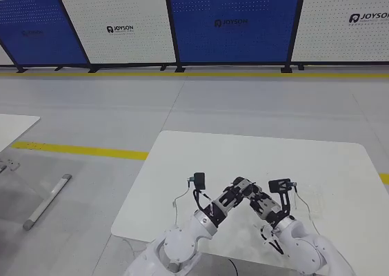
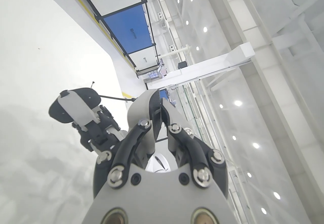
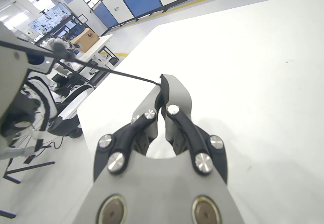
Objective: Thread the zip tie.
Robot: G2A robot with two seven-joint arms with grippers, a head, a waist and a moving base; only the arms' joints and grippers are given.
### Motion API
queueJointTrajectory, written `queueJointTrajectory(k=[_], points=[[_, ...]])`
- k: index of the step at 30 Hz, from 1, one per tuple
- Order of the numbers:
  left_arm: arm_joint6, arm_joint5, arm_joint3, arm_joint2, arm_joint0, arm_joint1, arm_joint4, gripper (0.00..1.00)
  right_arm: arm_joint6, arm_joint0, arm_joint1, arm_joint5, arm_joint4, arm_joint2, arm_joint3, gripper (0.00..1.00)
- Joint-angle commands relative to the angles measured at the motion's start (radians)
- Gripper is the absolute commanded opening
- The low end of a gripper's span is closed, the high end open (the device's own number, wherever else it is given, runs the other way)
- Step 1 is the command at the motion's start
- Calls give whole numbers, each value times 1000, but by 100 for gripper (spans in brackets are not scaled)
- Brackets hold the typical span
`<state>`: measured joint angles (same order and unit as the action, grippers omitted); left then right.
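Note:
A thin black zip tie (image 3: pixel 106 69) stretches in the air between my two grippers above the white table (image 1: pixel 284 159). The right gripper (image 3: pixel 160 88) is shut on one end of it, with a short stub poking past its fingertips. From there the strand runs through a small dark lump, blurred, to the left gripper's body (image 3: pixel 12 58). In the left wrist view the left gripper (image 2: pixel 160 106) is shut, and the zip tie (image 2: pixel 114 97) reaches its fingertip from the right gripper (image 2: pixel 76 106). From above, the left gripper (image 1: pixel 238 186) and right gripper (image 1: pixel 251 196) meet near the table's front middle.
Blue and white partition panels (image 1: pixel 236 31) line the back, with a yellow line (image 1: pixel 77 149) on the floor. A second white table (image 1: pixel 1 131) stands at the left, and a cardboard box (image 3: pixel 84 39) lies on a table behind. A metal bar (image 1: pixel 46 202) lies on the floor.

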<state>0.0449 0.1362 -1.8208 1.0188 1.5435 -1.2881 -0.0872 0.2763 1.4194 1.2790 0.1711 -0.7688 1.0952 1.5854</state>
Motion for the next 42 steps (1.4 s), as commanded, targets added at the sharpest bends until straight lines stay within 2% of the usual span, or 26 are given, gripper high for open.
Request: queueJointTrajectory(k=[1,6,7,8,9,15,19,22,28,34,42], points=[[0,2,-3,2,3,1,-1,0,0,-3,0,-1,-1,-2,-4,0],[-5,2,-7,5,4,1,-3,0,2,-10,1,-3,-2,-4,-10,0],[-9,-1,-4,5,2,1,-4,0,3,-11,1,-2,1,-4,-9,23],[-12,-3,-2,5,-1,0,-5,0,4,-11,1,-1,4,-2,-7,85],[-20,-7,3,6,-4,-1,-8,0,3,-10,1,1,9,1,-3,100],[-87,-15,34,5,-26,-7,-2,0,-13,12,-3,24,59,33,25,100],[-112,-33,74,11,-61,-15,-61,0,-26,25,-8,51,149,83,34,100],[-134,-31,89,14,-70,-18,-64,0,-47,48,-12,83,238,133,52,100],[-146,-39,98,30,-65,-18,-59,0,-130,118,-23,167,429,267,78,100],[-150,-48,112,36,-61,-20,-65,0,-124,183,-37,169,633,388,124,100],[-155,-51,117,30,-65,-22,-67,0,-120,185,-37,169,644,390,124,100]])
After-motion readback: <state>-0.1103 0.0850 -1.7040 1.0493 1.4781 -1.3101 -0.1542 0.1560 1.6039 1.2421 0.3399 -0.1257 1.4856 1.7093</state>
